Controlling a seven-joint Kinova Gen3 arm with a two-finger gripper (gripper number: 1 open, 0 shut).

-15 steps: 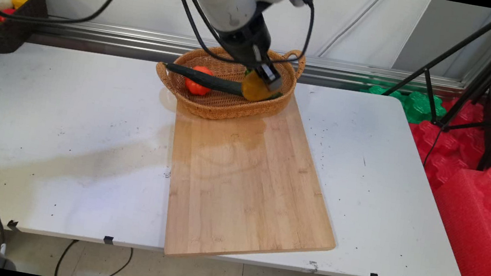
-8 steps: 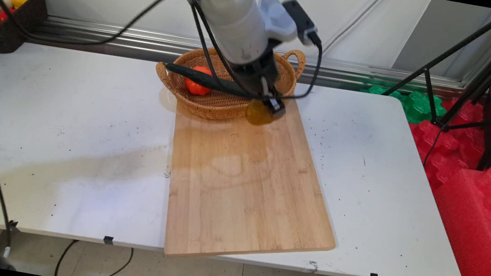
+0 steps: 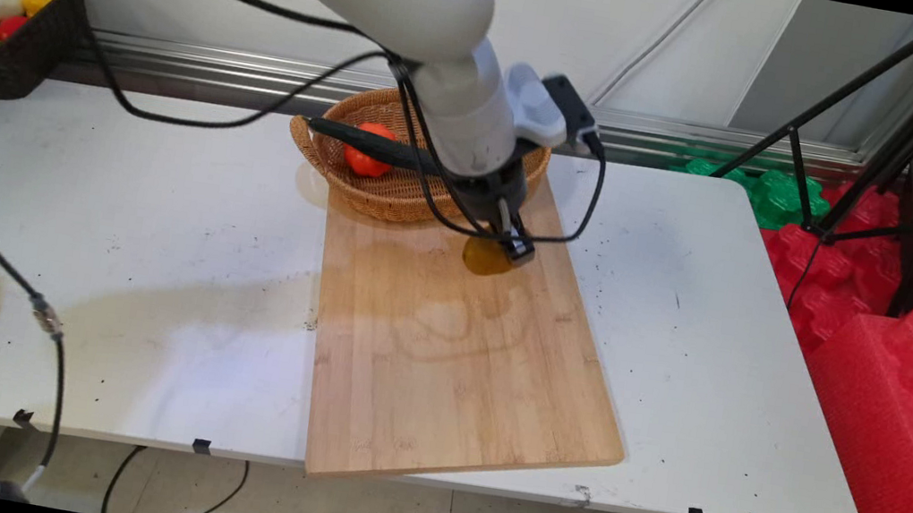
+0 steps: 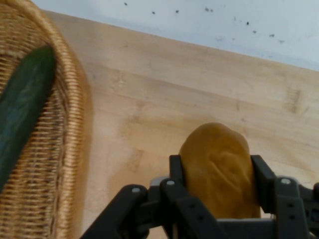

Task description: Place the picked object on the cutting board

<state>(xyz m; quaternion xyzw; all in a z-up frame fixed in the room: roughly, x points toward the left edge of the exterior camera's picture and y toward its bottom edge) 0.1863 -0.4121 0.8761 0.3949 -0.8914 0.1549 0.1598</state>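
Over board: tool [image 3: 512, 249] clamps yellow-brown rounded potato [image 3: 485, 257], carried off woven wicker basket [image 3: 393, 193] onto long bamboo cutting board [image 3: 451, 355].

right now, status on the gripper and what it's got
Gripper shut on potato, over the board. Basket just behind, cucumber and tomato inside. Nothing on the board below it.
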